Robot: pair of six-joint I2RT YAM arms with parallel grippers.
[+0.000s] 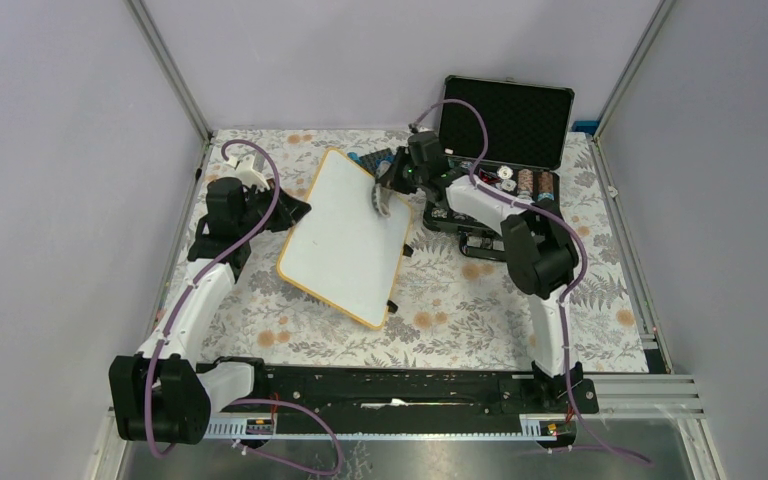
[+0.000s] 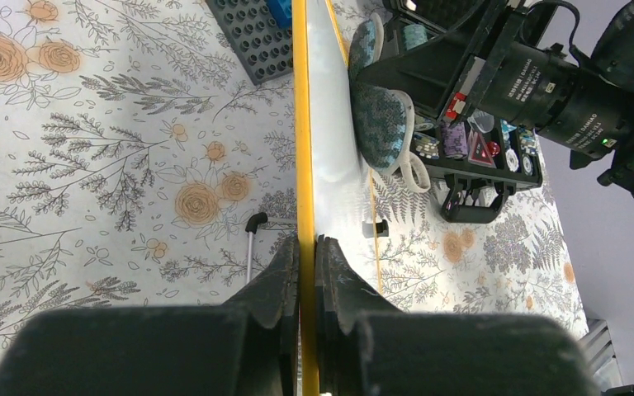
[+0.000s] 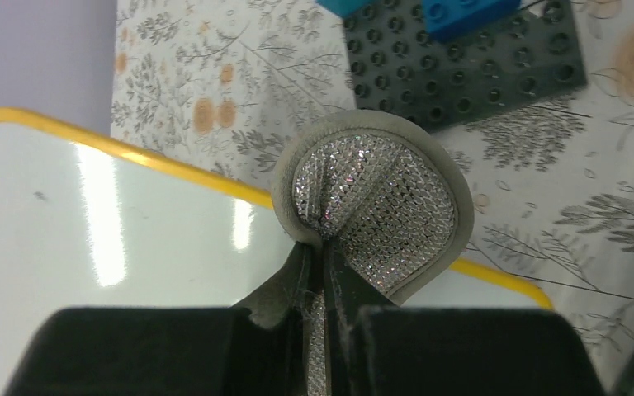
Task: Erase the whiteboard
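My left jaws are clamped shut on the yellow rim of the whiteboard, which sits skewed mid-bench. My right jaws are closed on a round grey pad at the board's far right corner. An open black case stands just beyond.

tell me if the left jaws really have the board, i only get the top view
observer: Yes. The left wrist view shows the left jaws shut on the yellow rim of the whiteboard, which runs edge-on between them.
operator: what's the right one holding
observer: The right jaws are shut on a fold of a grey pad with a glittery mesh face.
operator: any ink left
observer: The right wrist view shows one small dark speck on the white; the rest of what it sees is clean.
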